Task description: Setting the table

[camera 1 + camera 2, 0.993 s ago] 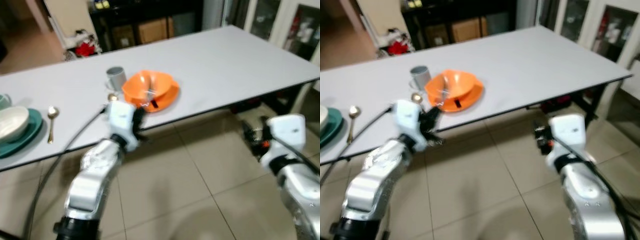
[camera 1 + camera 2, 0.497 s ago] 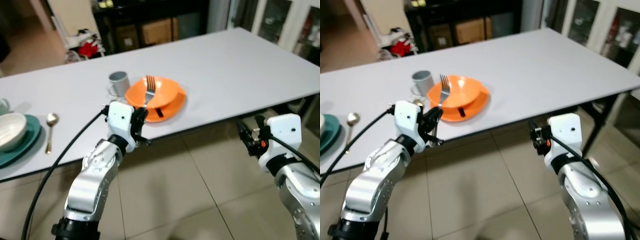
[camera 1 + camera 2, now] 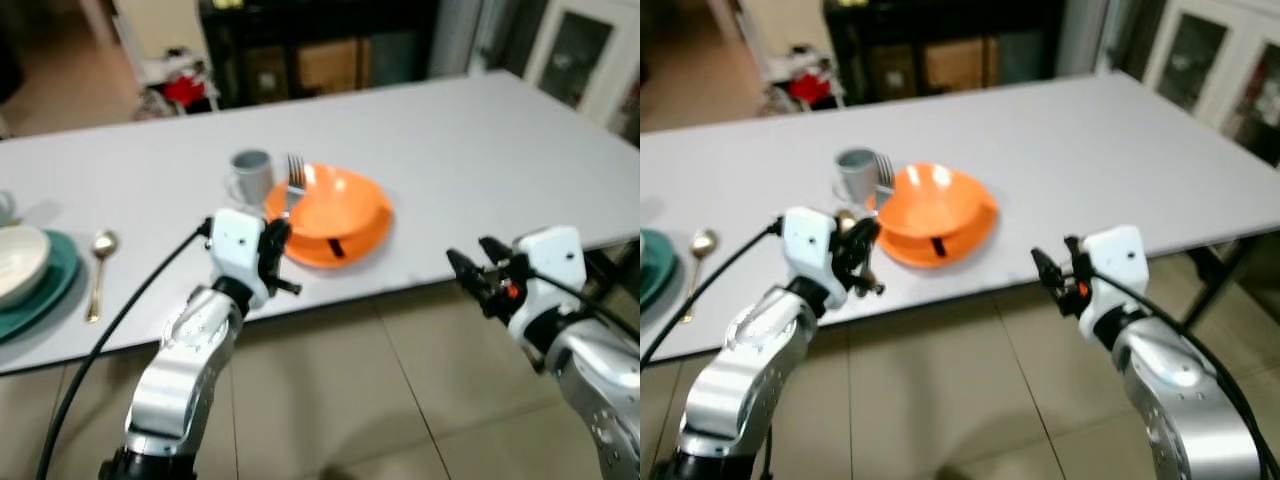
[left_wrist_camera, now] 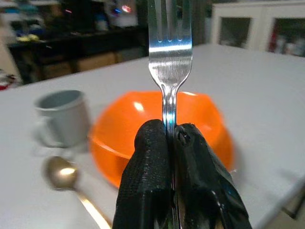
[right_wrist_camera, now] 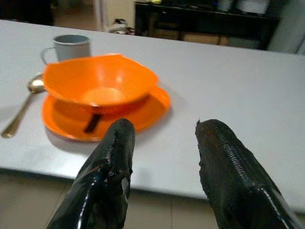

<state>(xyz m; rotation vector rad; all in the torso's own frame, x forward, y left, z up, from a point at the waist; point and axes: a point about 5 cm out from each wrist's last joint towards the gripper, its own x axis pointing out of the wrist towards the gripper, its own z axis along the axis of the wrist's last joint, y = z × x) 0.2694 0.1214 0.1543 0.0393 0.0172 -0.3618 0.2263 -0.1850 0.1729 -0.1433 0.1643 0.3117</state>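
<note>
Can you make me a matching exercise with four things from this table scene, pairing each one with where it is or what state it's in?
Things:
1. fork
2. orange bowl
3. grey mug
4. right gripper

Places or states:
A. open, at the table's near edge
B. sitting on an orange plate
C. clamped upright in the left gripper
D. standing on the table behind the bowl, on its left side

Pairs: 1-C, 2-B, 3-D, 4-A

shiny metal fork point(image 4: 169, 57), glossy orange bowl point(image 5: 99, 86)
</note>
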